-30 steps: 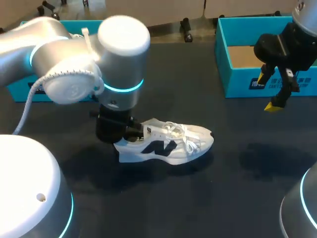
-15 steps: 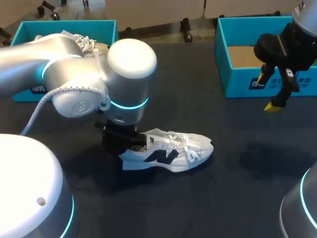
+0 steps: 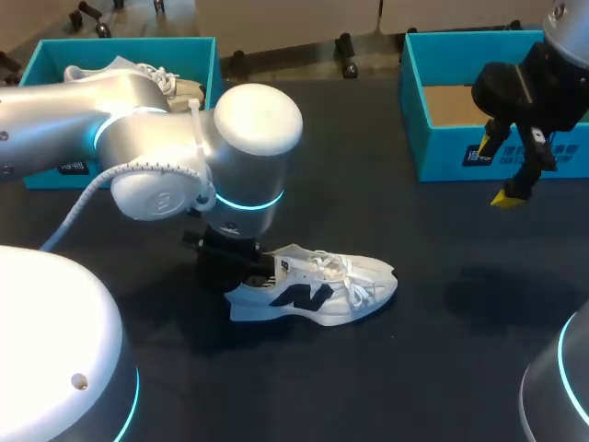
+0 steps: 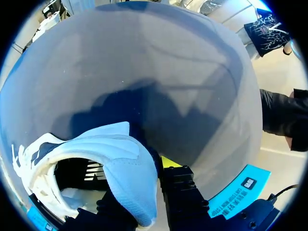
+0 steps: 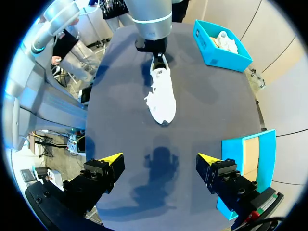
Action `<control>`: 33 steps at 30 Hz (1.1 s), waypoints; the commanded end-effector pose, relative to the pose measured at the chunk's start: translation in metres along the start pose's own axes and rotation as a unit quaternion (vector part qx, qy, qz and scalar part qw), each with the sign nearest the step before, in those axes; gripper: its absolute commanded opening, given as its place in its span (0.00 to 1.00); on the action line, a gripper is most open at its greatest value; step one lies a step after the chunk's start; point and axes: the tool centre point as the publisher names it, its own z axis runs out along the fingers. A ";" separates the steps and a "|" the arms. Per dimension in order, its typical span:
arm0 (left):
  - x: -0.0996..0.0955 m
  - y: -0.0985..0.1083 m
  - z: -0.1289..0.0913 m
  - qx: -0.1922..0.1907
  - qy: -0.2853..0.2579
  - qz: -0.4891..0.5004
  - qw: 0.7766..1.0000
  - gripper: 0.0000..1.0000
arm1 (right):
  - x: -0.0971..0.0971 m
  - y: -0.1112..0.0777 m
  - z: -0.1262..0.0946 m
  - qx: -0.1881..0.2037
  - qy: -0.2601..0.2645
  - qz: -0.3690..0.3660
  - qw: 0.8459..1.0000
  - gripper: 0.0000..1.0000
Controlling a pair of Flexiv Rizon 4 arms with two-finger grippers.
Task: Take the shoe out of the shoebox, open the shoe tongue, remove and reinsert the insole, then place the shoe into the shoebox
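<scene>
A white sneaker (image 3: 317,287) with a dark side logo lies sole down on the dark table, toe pointing right. My left gripper (image 3: 241,267) is at its heel. In the left wrist view the left gripper (image 4: 144,202) is shut on the sneaker's (image 4: 120,159) heel collar, one finger inside the shoe and one outside. The dark insole (image 4: 79,173) shows inside. My right gripper (image 3: 502,172) hangs open in the air at the far right, in front of the right shoebox (image 3: 442,147). From the right gripper (image 5: 158,159) the sneaker (image 5: 161,96) lies well ahead.
The right teal shoebox (image 5: 250,159) is open with a bare cardboard floor. A second teal box (image 3: 46,69) at the back left holds another white shoe (image 3: 152,78). My left arm's large elbow (image 3: 248,138) looms over the table's left half.
My left arm has lowered the sneaker by its heel toward the table, and it now lies flatter. The right arm has not moved.
</scene>
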 end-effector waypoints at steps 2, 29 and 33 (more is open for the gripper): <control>-0.001 -0.001 0.000 0.003 -0.004 -0.002 1.000 0.37 | -0.002 0.001 0.001 0.002 0.001 0.001 1.000 1.00; 0.040 -0.004 -0.094 0.095 -0.207 -0.161 0.960 1.00 | -0.002 0.001 0.001 0.002 0.001 0.001 1.000 1.00; 0.052 -0.008 -0.095 0.112 -0.240 -0.198 0.944 1.00 | -0.002 0.001 0.001 0.002 0.001 0.001 1.000 1.00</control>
